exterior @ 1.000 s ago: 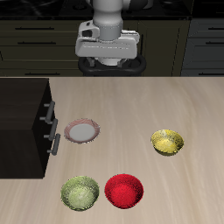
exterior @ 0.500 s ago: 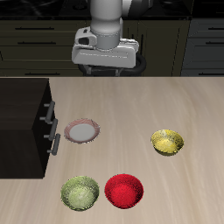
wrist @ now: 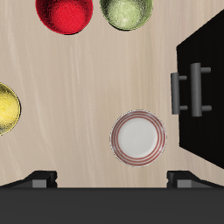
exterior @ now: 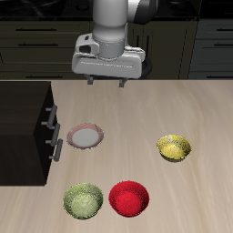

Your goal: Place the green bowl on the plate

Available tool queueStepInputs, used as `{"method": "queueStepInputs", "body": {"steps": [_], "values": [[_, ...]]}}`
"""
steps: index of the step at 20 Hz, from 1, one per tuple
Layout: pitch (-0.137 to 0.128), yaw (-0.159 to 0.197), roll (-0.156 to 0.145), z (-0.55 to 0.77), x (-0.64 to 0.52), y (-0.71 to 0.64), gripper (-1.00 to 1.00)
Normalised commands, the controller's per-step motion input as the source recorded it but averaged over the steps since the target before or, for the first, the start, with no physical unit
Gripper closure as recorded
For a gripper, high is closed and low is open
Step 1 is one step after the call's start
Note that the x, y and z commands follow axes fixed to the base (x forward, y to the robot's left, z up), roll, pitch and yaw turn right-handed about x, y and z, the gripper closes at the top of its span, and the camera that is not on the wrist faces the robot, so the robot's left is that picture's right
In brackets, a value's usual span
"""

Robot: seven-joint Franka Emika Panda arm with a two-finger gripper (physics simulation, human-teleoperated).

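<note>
The green bowl (exterior: 83, 200) is olive and mottled and sits upright near the table's front edge, beside the red bowl. It also shows in the wrist view (wrist: 127, 10). The plate (exterior: 85, 136), with a pinkish-red rim and pale centre, lies farther back, next to the black cabinet; the wrist view shows the plate (wrist: 137, 137) too. My gripper (exterior: 107, 80) hangs high over the back of the table, open and empty, well apart from both. Its fingertips (wrist: 39, 179) show at the edge of the wrist view.
A red bowl (exterior: 128, 198) sits beside the green bowl near the front edge. A yellow bowl (exterior: 174, 147) sits on the far side of the table from the plate. A black cabinet (exterior: 23, 132) with drawer handles (wrist: 181, 90) stands next to the plate.
The gripper has come down a little and shifted slightly toward the cabinet side. Its fingers now show below the hand. The bowls and the plate have not moved.
</note>
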Motion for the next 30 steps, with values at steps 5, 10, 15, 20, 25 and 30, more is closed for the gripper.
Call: {"method": "queueStepInputs", "body": {"steps": [5, 10, 15, 20, 25, 30], "values": [[0.030, 0.000, -0.007, -0.06, 0.36, -0.05, -1.00], [0.015, -0.001, -0.014, -0.03, 0.27, 0.00, -1.00], [-0.003, -0.003, -0.012, 0.02, 0.20, 0.02, -1.00], [-0.017, 0.007, 0.017, 0.03, 0.28, 0.08, -1.00], [-0.009, -0.030, -0.015, 0.10, 0.33, -0.06, -1.00], [-0.006, -0.019, -0.028, 0.10, 0.29, -0.14, -1.00]]}}
